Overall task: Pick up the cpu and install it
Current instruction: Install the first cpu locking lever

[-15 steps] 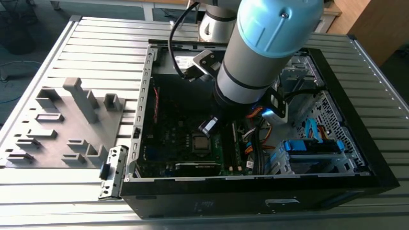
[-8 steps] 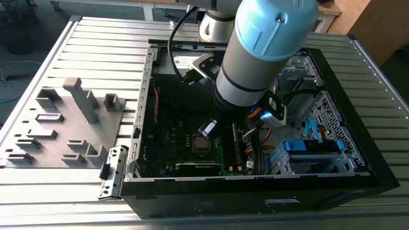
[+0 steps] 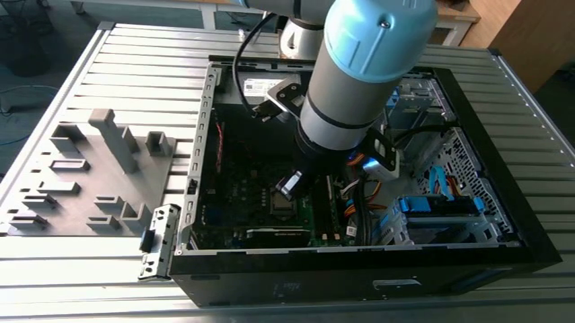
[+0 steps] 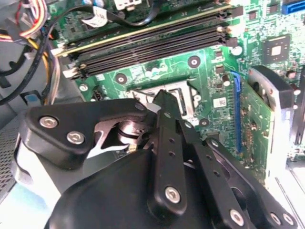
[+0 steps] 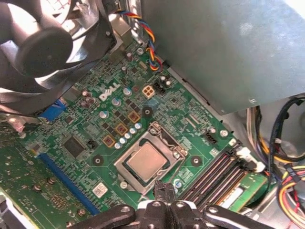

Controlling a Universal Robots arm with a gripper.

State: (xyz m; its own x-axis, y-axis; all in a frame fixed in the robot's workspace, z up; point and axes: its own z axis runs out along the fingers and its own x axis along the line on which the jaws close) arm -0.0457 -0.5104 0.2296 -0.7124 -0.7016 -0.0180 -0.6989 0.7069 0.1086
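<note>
Gripper point(image 5: 164, 202) inside the open computer case point(image 3: 467, 269), poised just beside the CPU socket point(image 5: 150, 160); you see its black fingers point(image 4: 164, 138) drawn together to a point in the second wrist view, with nothing visible between them, so read them as closed and empty, though the tips themselves are partly hidden. The cpu point(image 5: 146, 160), a dull silver square, lies flat within the socket's metal frame on the green motherboard point(image 5: 86, 143), apparently already seated. You may judge the placing step done and the securing step in hand. Whatever move follows calls for a light, level touch, since the socket's contacts forgive no sideways slip. Outward from the socket lie the black memory slots point(image 5: 214, 179), the grey power supply point(image 5: 228, 47), the case fan point(image 5: 43, 45), and the grey parts tray point(image 3: 90, 182) on the slatted table point(image 3: 90, 269).
</note>
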